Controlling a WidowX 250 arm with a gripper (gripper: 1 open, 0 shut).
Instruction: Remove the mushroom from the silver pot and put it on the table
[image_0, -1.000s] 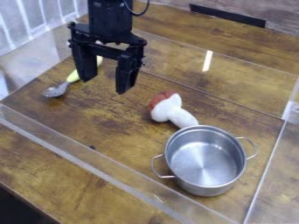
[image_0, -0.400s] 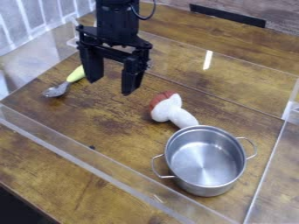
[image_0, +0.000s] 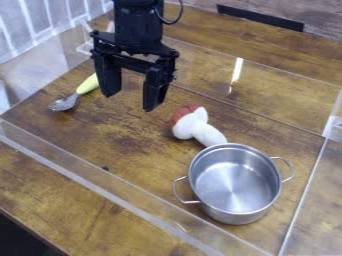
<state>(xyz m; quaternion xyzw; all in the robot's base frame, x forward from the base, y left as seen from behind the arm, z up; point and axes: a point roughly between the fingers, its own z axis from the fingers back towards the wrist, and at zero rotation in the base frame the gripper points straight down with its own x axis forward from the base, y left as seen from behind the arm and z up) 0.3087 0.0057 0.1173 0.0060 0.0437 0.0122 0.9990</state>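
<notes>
The mushroom (image_0: 193, 123), red-brown cap and thick white stem, lies on its side on the dark wooden table (image_0: 120, 140), just behind the silver pot (image_0: 237, 182). The pot stands upright near the front right with nothing visible inside it. My gripper (image_0: 132, 88) hangs open above the table, left of the mushroom and apart from it, with nothing between its black fingers.
A small grey spoon (image_0: 63, 102) with a yellow handle lies at the left, partly behind the gripper. Clear plastic walls (image_0: 134, 195) fence the work area along the front and sides.
The open gripper has drifted a little to the right, toward the mushroom. The mushroom and the pot have stayed where they were.
</notes>
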